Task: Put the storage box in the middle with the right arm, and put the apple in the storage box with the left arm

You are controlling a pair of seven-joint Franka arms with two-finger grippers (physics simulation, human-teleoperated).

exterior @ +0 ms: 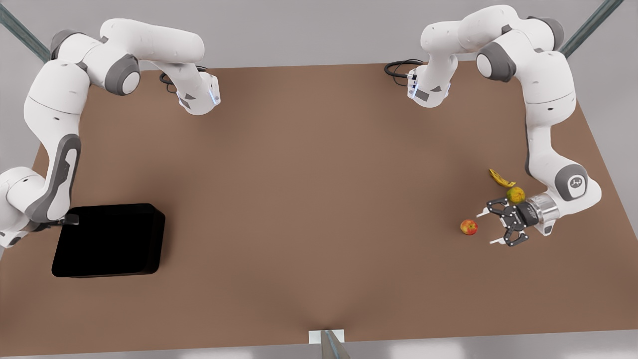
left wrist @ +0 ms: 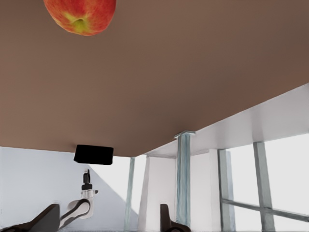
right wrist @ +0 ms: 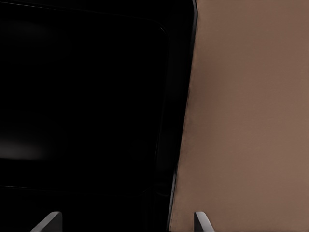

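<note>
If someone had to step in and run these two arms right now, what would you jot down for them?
Left pincer: open, beside the apple, not holding it.
Right pincer: at the storage box's edge at the front view's left; grip unclear.
Table: box is off to the side, not in the middle. A banana and a green-orange fruit lie near the apple.
Done: nothing.
Left: move box to middle, then apple into it.

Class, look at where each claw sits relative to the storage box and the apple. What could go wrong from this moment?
1. The left claw is open beside the apple, with the green-and-orange fruit and banana close by its wrist; it may nudge them.
2. The right claw straddles the storage box wall near a corner, so the box may twist when dragged.
3. The apple could roll away if bumped.
</note>
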